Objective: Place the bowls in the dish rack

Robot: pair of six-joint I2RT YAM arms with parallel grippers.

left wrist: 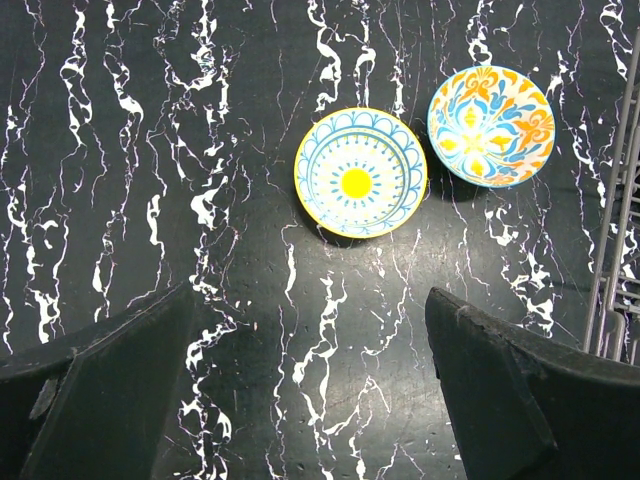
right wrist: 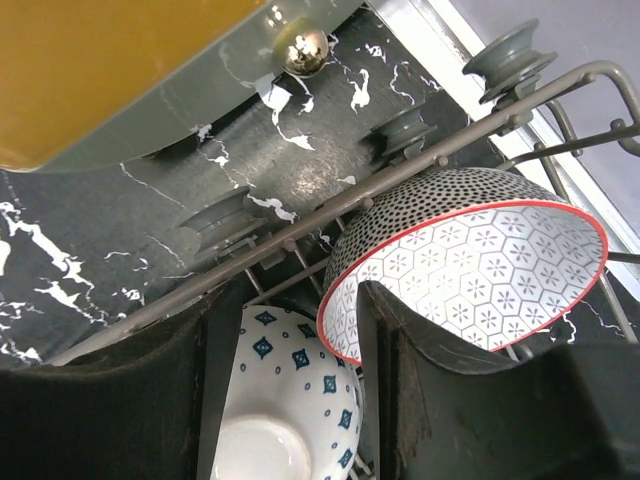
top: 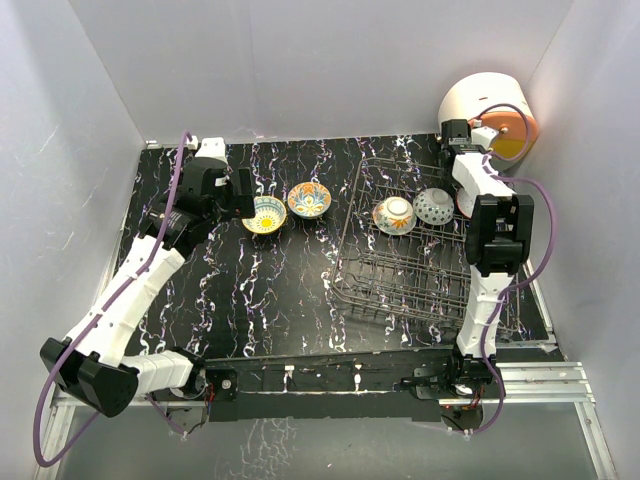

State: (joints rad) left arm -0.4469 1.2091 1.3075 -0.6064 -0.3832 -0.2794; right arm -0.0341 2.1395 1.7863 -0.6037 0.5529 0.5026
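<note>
While stretched forward and to the left above the black marbled table [top: 280,290], holds the left claw [left wrist: 310,300] spread fully wide and gripping nothing, with the yellow-centred bowl [left wrist: 360,172] just ahead of the fingertips. Shows, from the left wrist, that bowl upright on the table, the orange-and-blue floral bowl [left wrist: 491,125] close beside it on the right but apart, and a few wires of the dish rack [top: 400,285] at the right edge. Bends the right arm [top: 485,300] steeply up from its base, then forward over the rack's far right corner, next to the round white-and-orange appliance [top: 480,105]. Hides most of the right claw [right wrist: 290,320] from overhead. Seen properly only from the right wrist: partway apart, straddling the blue-diamond bowl [right wrist: 290,390], seemingly inside the rack, white foot ring turned toward the camera. Is not gripping that bowl, merely flanking it. Sets one side of that claw in front of the rim of the dotted bowl [right wrist: 440,200], red-rimmed, hexagon-patterned inside, tilted just under the rack's top rail. Adds, from overhead alone, an orange-patterned bowl [top: 394,214] tipped among the tines left of the dotted one.
</note>
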